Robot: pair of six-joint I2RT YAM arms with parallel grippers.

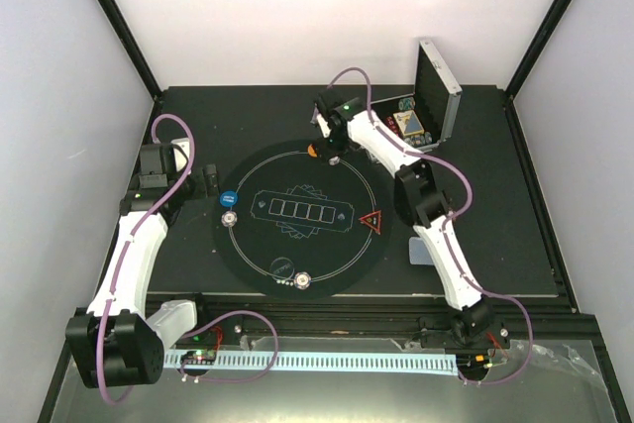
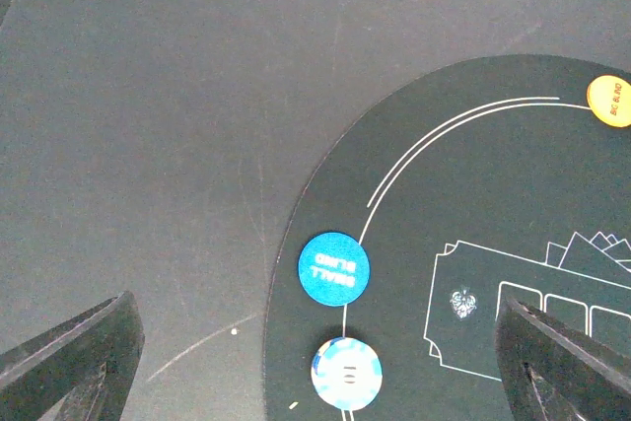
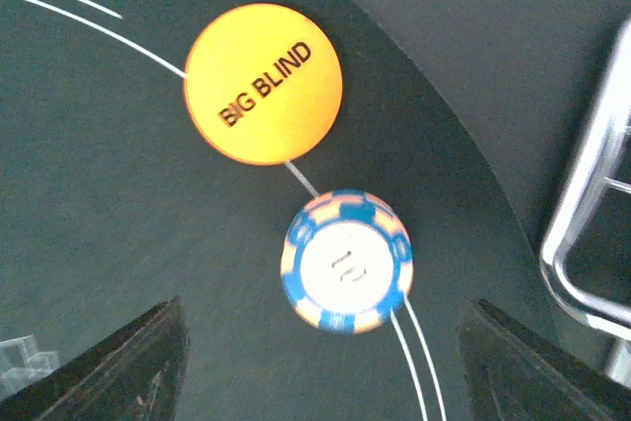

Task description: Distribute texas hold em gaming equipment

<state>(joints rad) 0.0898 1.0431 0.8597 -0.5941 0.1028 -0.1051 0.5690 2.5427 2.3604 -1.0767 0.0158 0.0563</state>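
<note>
The right claw (image 3: 323,317) hangs over the 12 o'clock rim of the round black mat (image 1: 297,245), its jaws apart and gripping nothing. In its wrist view a blue-and-peach chip (image 3: 347,260) lies flat on the mat between the 2 fingers (image 3: 108,367), clear of both, resting on the white double line printed there. The orange disc (image 3: 263,83), lettered BIG BLIND, lies just beside that chip at its 11 o'clock, with a thin gap between them. The silver case (image 1: 436,96) stands open on the table (image 1: 495,235), off the mat toward 1 o'clock, and its metal edge shows at 3 o'clock in the right wrist view.

The left claw (image 2: 315,305) is spread wide and empty. It hovers high off the mat's 9 o'clock side. The blue disc (image 2: 333,266), lettered SMALL BLIND, lies on the mat's rim just past 9 o'clock. A white-and-blue chip (image 2: 345,372) lies at 9 o'clock, just beside the blue disc without touching it. Both sit between the left fingers in that view, free of them.

From overhead, the red triangle marker (image 1: 372,223) lies flat at the mat's 3 o'clock, inside the printed ring. A pale chip (image 1: 300,280) lies at 6 o'clock near the rim. 5 card outlines are printed across the mat's centre.
</note>
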